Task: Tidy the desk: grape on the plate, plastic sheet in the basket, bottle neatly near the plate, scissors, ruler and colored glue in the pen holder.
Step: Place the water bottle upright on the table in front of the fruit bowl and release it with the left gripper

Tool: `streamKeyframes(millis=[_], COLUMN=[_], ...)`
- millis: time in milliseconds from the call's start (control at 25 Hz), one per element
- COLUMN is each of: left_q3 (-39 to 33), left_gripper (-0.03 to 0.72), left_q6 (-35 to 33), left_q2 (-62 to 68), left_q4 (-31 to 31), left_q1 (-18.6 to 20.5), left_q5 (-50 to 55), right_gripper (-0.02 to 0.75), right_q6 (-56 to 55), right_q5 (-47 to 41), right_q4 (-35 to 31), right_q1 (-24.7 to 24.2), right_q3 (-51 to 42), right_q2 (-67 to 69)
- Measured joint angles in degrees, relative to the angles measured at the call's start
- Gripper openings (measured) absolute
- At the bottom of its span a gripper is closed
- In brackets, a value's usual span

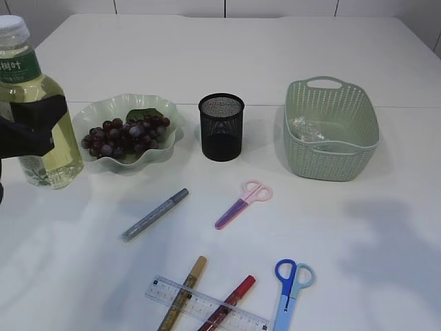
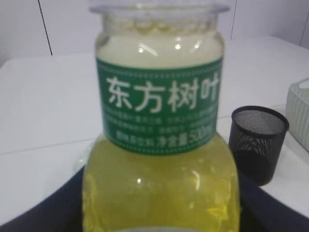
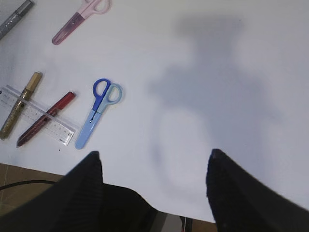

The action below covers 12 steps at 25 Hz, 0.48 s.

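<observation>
My left gripper (image 1: 27, 127) is shut on the bottle (image 1: 31, 103) of yellow-green drink with a green label, upright at the far left beside the plate (image 1: 165, 155); the bottle fills the left wrist view (image 2: 159, 145). Grapes (image 1: 124, 136) lie on the plate. The black mesh pen holder (image 1: 221, 127) stands mid-table. The plastic sheet (image 1: 306, 129) lies in the green basket (image 1: 331, 165). Pink scissors (image 1: 244, 203), blue scissors (image 1: 289, 286), the ruler (image 1: 207, 307) and silver (image 1: 155, 214), gold (image 1: 182, 293) and red (image 1: 227, 302) glue pens lie on the table. My right gripper (image 3: 154, 159) is open and empty above the front right.
The white table's front edge (image 3: 120, 181) shows in the right wrist view, with brown floor beyond. The blue scissors (image 3: 99, 113), the ruler (image 3: 36, 116) and the pink scissors (image 3: 82, 19) lie to the left of my right gripper there.
</observation>
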State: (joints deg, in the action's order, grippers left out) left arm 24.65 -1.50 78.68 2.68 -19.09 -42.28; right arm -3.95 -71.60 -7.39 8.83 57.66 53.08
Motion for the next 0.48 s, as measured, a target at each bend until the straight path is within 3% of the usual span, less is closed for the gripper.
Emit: streamKeyframes(millis=[200, 480], left_q3=[-3.2, -4.5], left_gripper=[0.438, 0.438], left_q6=[-0.4, -1.2], left_q2=[4.8, 10.0], left_q4=[1.0, 1.1], left_q1=[0.0, 0.1], left_q5=[-16.9, -18.4], right_gripper=[0.524, 0.524], right_q6=[2.8, 3.2], right_q5=[-0.1, -0.1], right_q4=[1.7, 5.8], right_q1=[0.0, 0.0], right_q3=[0.0, 0.0], right_q2=[-2.2, -4.0])
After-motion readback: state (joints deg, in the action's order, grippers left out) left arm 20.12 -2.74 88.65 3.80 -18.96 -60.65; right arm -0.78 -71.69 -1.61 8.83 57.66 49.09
